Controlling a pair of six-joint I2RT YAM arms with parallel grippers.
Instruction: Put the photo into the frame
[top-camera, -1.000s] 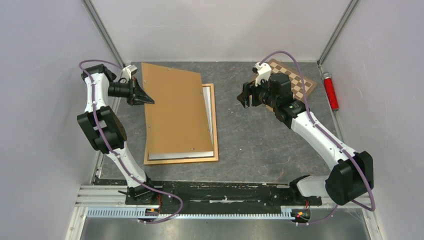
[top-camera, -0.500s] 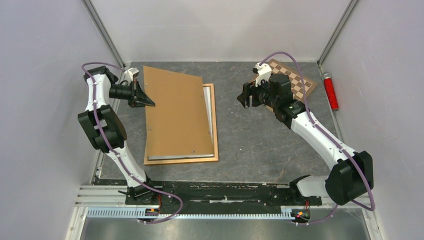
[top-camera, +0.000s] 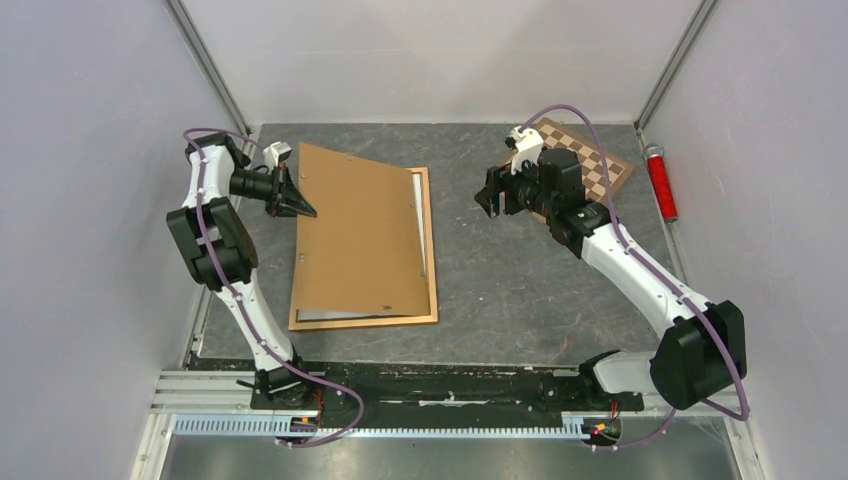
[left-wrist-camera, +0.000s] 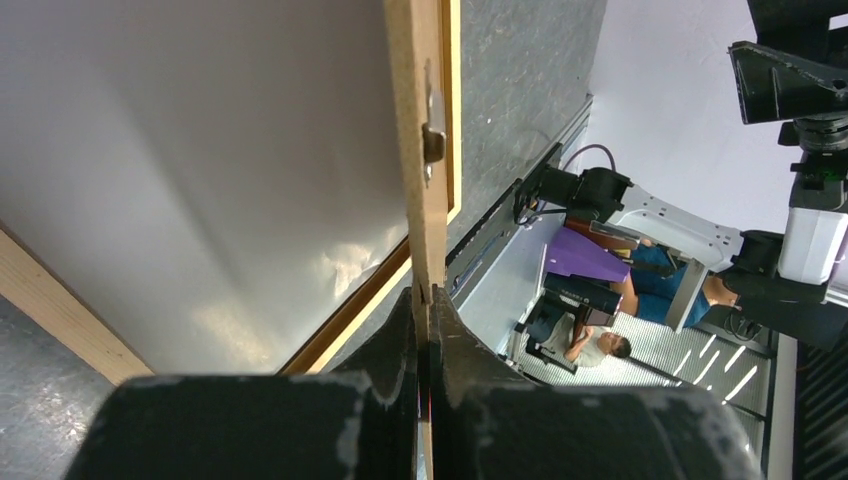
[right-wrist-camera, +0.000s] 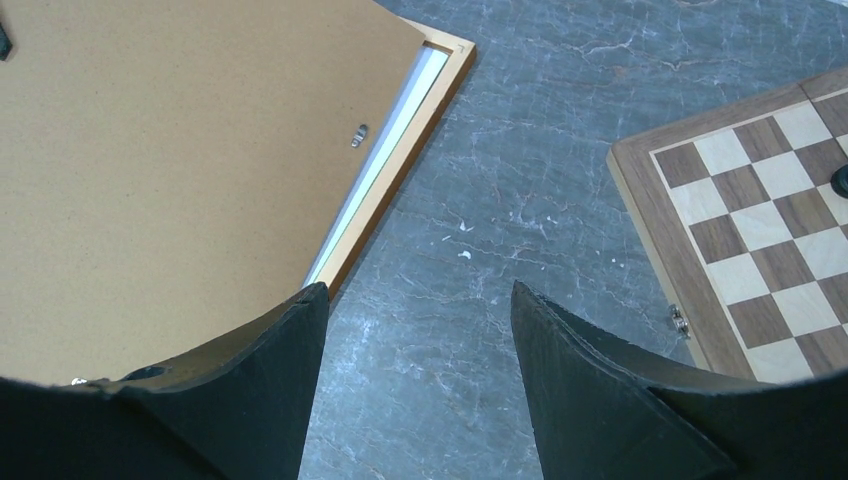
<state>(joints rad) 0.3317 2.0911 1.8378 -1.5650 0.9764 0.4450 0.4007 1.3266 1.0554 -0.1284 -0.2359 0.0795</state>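
**Left tool holding the backing board tilted over the loaded frame**

The left tool (top-camera: 300, 208) is closed on the far-left edge of the backing board (top-camera: 365, 235). In the left wrist view its two fingers pinch the board edge-on.

- **Board position:** From this grip the board extends to the right. Its long axis runs from the far side to the near side of the desk (top-camera: 510, 280). The gripped side is raised, and the opposite long edge sits low on the frame (top-camera: 432, 250).
- **Photo:** The photo (left-wrist-camera: 200, 150) lies directly beneath the board, inside the frame, with its white back facing up.
- **Coming move:** It likely depends on lowering the board squarely onto the frame opening. The left arm is the nearer one, already in contact.
- **Right tool:** The right tool (top-camera: 487, 195) hangs with its jaws apart and holds nothing. It is above bare desk between the frame and the chessboard (top-camera: 595, 165), apart from both.

**Hidden or unclear:** From above, the board covers nearly all of the photo, leaving only thin white strips at the near and right edges. The printed face is not visible. Whether the photo sits fully within the frame's recess cannot be determined. The board's small metal clips can be made out in the wrist views.
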